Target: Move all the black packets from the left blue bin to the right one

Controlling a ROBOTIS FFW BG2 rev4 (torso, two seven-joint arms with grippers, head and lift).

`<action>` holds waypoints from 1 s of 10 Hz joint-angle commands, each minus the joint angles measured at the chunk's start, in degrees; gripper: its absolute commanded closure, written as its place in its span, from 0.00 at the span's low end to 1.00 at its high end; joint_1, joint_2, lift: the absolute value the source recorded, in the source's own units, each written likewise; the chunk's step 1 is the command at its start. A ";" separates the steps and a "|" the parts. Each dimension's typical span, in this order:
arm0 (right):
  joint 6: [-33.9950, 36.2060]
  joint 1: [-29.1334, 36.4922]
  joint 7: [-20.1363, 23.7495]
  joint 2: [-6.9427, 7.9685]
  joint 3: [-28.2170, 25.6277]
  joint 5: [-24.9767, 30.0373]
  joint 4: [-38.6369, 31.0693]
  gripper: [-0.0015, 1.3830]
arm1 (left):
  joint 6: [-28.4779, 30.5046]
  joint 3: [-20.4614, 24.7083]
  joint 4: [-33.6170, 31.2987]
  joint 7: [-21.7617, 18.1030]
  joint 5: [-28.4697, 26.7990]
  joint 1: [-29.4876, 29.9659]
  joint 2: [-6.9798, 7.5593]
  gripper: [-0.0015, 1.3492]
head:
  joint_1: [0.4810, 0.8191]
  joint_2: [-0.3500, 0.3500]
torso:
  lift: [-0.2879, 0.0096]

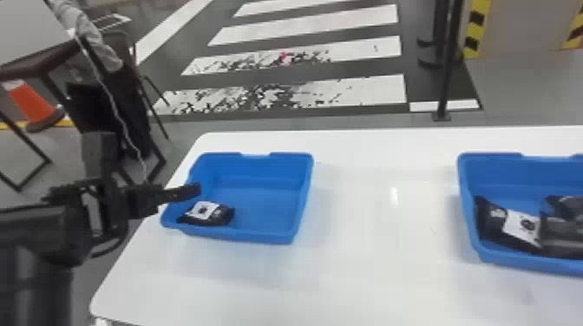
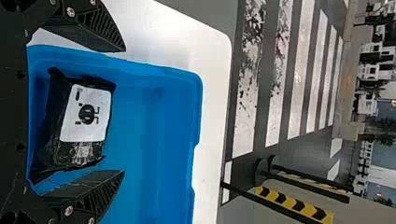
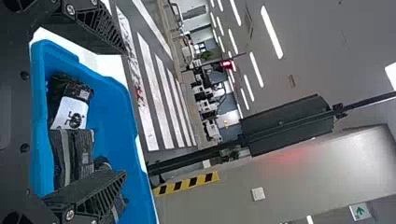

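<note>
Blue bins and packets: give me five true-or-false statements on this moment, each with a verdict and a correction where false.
1. The left blue bin holds one black packet. True.
2. The left end effector is clamped on that packet. False: its fingers stand apart.
3. A white label shows on that packet. True.
4. The right blue bin holds just one packet. False: it holds more than one.
5. Both bins stand on a white table. True.
</note>
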 commanded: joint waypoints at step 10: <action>1.11 -0.49 0.03 0.05 1.09 -2.01 1.25 0.08 | 15.03 -12.78 9.74 0.07 -9.69 -11.05 0.53 0.12 | 0.63 0.86 | 0.35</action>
